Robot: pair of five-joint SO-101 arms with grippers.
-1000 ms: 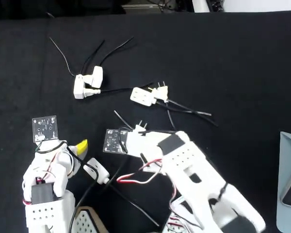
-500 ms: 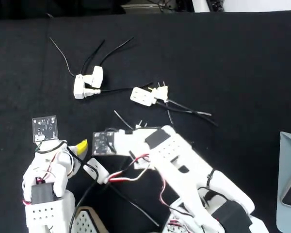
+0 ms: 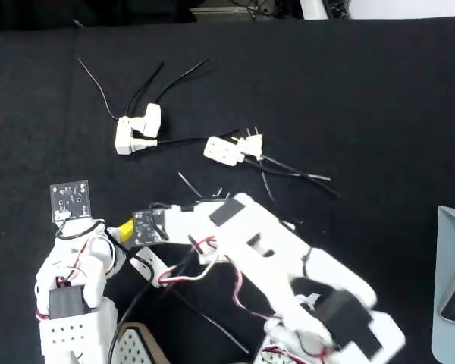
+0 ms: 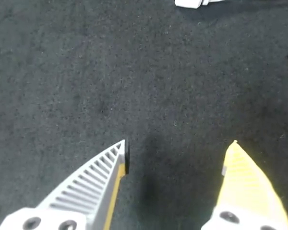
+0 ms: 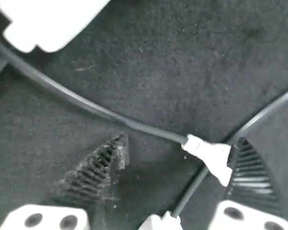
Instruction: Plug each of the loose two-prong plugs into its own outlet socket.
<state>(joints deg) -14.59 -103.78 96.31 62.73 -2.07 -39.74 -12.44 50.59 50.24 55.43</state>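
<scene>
A white socket (image 3: 124, 137) with a white plug (image 3: 151, 119) beside it lies at the back left, thin black wires trailing off. A second socket (image 3: 222, 150) and a two-prong plug (image 3: 252, 142) lie touching mid-table. My right arm (image 3: 243, 227) stretches left, ending next to a white block (image 3: 150, 266) on a black cable. My right gripper (image 5: 177, 158) is open over the cloth. A small white cable end (image 5: 209, 154) lies by one finger, and the white block (image 5: 48, 19) lies farther off. My left gripper (image 4: 177, 163) is open above bare cloth.
The black cloth (image 3: 379, 114) covers the table, with bare room at the right and back. A grey-blue tray (image 3: 453, 280) sits at the right edge. Black cables (image 3: 205, 318) cross the floor between the two arm bases. A white piece (image 4: 192, 3) shows beyond the left gripper.
My right arm has swung left across the table toward the left arm, covering the spot where a small pronged plug lay. The left arm has kept still.
</scene>
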